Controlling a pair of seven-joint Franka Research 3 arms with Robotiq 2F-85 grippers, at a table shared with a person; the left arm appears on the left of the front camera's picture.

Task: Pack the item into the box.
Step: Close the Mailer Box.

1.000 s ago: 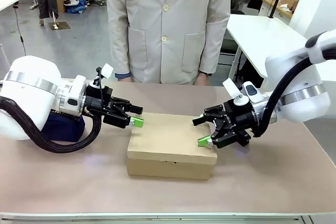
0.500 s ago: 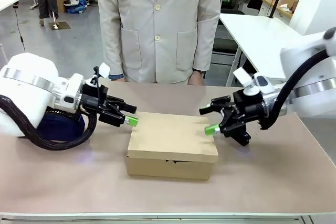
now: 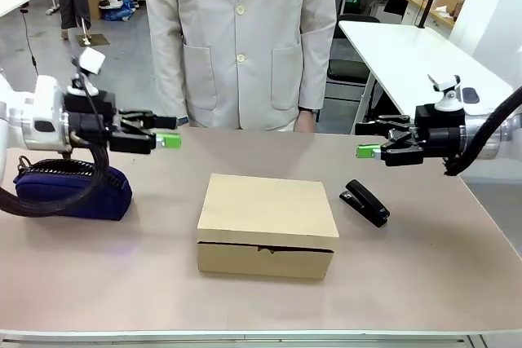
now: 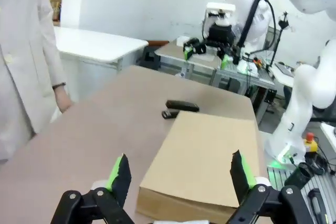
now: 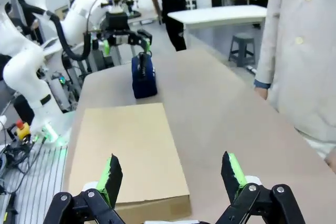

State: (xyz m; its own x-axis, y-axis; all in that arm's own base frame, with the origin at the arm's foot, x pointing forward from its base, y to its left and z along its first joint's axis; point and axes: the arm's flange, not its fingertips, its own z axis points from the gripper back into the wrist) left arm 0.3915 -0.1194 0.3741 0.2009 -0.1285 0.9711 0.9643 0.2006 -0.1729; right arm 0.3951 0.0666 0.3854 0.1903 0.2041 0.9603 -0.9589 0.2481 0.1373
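At table centre, box: the box (image 3: 267, 222) sits with its lid flap down flat, between the two arms; nothing of its inside can be seen, so whether anything lies in it I cannot tell.
Left gripper: the left gripper (image 3: 167, 140) hangs above the table, left of and beyond the box, well apart from it, fingers spread wide with nothing between them.
Right gripper: the right gripper (image 3: 364, 149) hangs right of and beyond the box, fingers likewise apart and bare.
Right of box: a black stapler (image 3: 364, 202) lies on the table, below the right gripper.
Left edge: a navy pouch (image 3: 65, 189) rests under the left arm.
Far side: a person (image 3: 238, 38) stands at the table.
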